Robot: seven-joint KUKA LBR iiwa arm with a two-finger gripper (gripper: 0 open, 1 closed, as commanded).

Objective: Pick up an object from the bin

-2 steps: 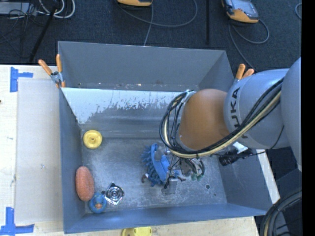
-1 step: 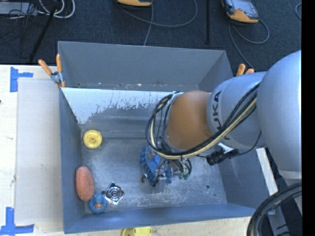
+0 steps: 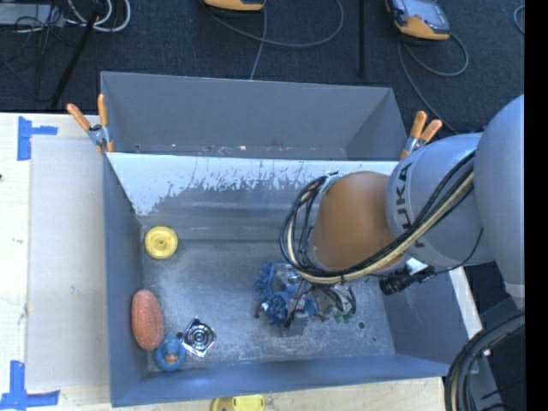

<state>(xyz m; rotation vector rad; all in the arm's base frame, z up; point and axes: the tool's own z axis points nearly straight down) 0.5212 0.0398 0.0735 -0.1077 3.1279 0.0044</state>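
The grey metal bin (image 3: 248, 114) stands on a pale table (image 3: 60, 255), with dark carpeted floor (image 3: 171, 45) beyond it, where black cables (image 3: 300, 20) trail. The bin's bottom is scuffed, and streaked with white toward the far wall.

The arm comes in from the right, its orange cover (image 3: 351, 217) ringed by looped wires. Below the cover the hand (image 3: 301, 305) is down near the bin's bottom, in the middle of the near half. It is right against a blue toy-like thing (image 3: 274, 288); whether it is released or clenched on anything, I cannot tell, since the cover and the wires hide much of it.

The blue thing is small, knobbly and irregular, with several lobes sticking out, and it lies just left of the hand. A small green bit (image 3: 347, 316) lies just to the hand's right.

Well apart, on the left side of the bin, lie a yellow round disc (image 3: 161, 241), an orange-red oval piece (image 3: 147, 318), a shiny metal ring-shaped piece (image 3: 199, 338) and a small blue and orange piece (image 3: 169, 356) in the near left corner.
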